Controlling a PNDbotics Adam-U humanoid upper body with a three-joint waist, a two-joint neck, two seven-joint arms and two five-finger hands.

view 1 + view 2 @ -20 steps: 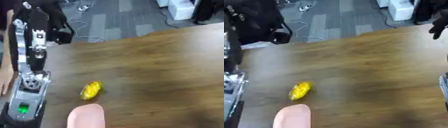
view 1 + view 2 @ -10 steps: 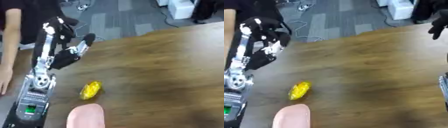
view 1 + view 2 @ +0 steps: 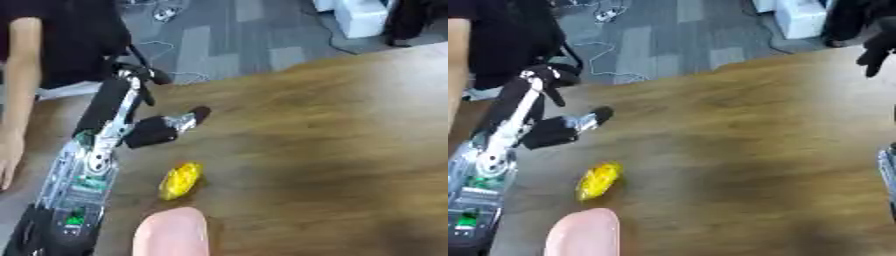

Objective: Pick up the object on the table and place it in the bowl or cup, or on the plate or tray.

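1. Our left hand (image 3: 162,131), fingers spread and holding nothing, hangs near the yellow object (image 3: 180,180), positioned to grasp.
2. The object lies on the wooden counter (image 3: 332,150) beside a pink container (image 3: 171,234).

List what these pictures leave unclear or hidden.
- Pink rounded thing: cut off by the bottom edge in both views; what it is stays unclear.
- Yellow object: blurred, kind unclear.
- Right hand: cropped at the right edge.
- Left hand: blurred; fingers visibly spread.
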